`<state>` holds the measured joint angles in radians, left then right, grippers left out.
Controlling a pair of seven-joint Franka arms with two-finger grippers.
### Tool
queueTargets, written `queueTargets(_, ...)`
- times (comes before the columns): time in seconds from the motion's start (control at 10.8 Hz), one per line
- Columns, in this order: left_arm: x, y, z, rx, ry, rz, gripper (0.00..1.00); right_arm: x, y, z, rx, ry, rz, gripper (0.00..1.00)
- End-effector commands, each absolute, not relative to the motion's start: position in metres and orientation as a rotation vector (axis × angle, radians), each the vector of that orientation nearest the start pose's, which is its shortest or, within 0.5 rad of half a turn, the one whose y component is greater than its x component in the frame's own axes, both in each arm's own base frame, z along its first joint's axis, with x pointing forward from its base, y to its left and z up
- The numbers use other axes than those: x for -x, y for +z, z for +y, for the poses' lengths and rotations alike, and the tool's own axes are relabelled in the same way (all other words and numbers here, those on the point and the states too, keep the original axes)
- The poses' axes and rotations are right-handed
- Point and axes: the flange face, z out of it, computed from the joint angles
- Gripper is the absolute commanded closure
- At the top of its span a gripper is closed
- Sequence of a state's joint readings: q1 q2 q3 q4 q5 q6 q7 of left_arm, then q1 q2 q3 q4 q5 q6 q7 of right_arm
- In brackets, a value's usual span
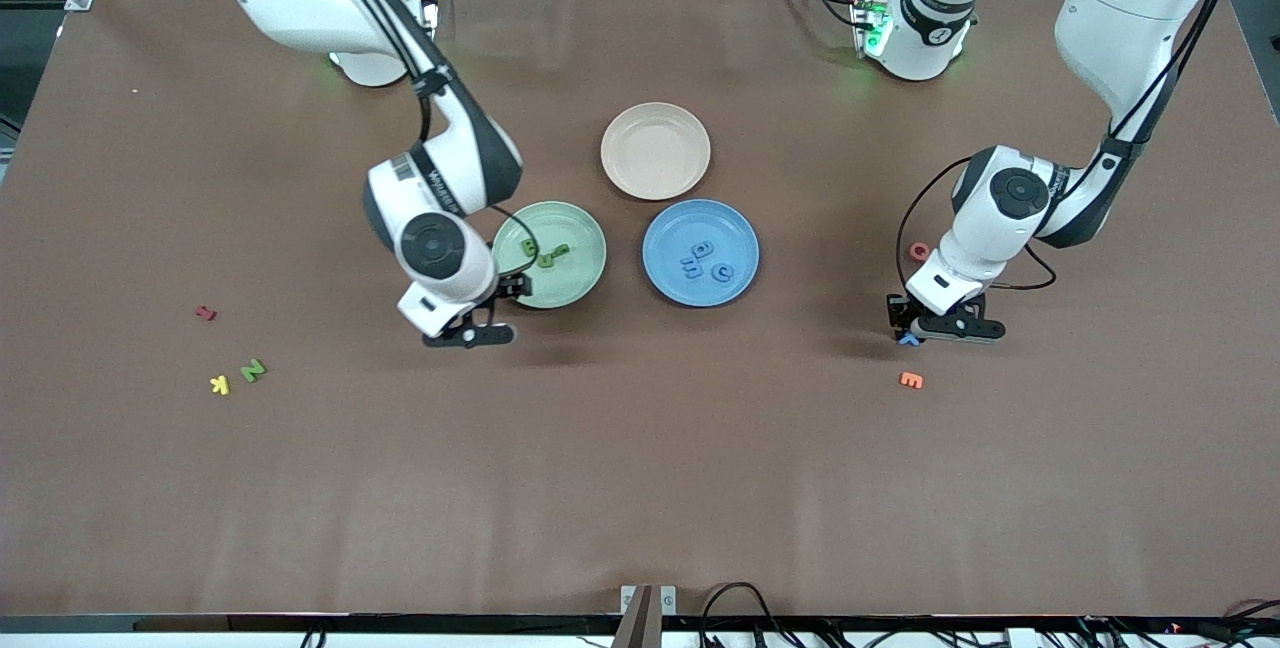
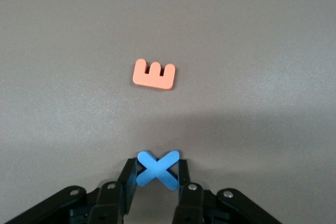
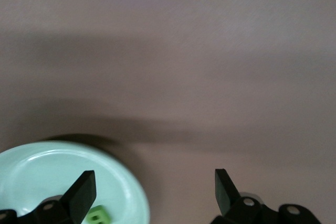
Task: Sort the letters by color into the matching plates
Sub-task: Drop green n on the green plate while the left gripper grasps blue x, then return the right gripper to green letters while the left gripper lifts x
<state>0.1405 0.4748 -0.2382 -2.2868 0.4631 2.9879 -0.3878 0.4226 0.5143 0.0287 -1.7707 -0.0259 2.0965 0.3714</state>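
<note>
The left end effector (image 2: 157,174) pinches the blue X (image 2: 157,169) on the surface (image 1: 640,468), near an orange E (image 2: 153,74). The right end effector (image 3: 155,192) hangs spread over the green plate's (image 3: 126,182) rim.

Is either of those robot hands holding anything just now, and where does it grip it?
The left gripper is shut on the blue X, pinching its sides at table level. The right gripper, by the green plate, is open and empty.

Foam letters readable: blue X (image 2: 157,169), orange E (image 2: 153,74), green N (image 1: 252,369), yellow Y (image 1: 219,385).
</note>
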Motion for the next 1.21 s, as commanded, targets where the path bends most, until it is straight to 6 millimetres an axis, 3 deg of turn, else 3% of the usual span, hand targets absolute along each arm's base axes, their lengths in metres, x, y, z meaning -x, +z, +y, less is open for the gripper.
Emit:
queueTargets(0.0, -0.536, 0.164, -0.09, 3.153, -0.386, 0.235, 1.0, -0.606, 0.274, 0.218, 3.19, 0.22, -0.425, 0.0)
queueTargets(0.19, -0.538, 0.169, -0.09, 3.148, -0.391, 0.23, 1.0, -0.623, 0.275, 0.175, 3.169, 0.196, -0.742, 0.0)
queueTargets(0.46, -0.544, 0.192, -0.098, 3.112, -0.361, 0.249, 1.0, -0.643, 0.285, 0.115, 3.115, 0.124, -0.979, 0.0)
queueTargets(0.65, -0.548, 0.211, -0.122, 3.114, -0.31, 0.239, 1.0, -0.652, 0.295, 0.071, 3.092, 0.094, -1.018, 0.0)
queueTargets(0.93, -0.55, 0.245, -0.166, 3.205, -0.251, 0.088, 1.0, -0.658, 0.301, 0.01, 3.035, 0.071, -1.135, 0.0)
queueTargets(1.12, -0.543, 0.265, -0.213, 3.266, -0.203, 0.001, 1.0, -0.66, 0.297, -0.028, 3.004, 0.052, -1.19, 0.0)
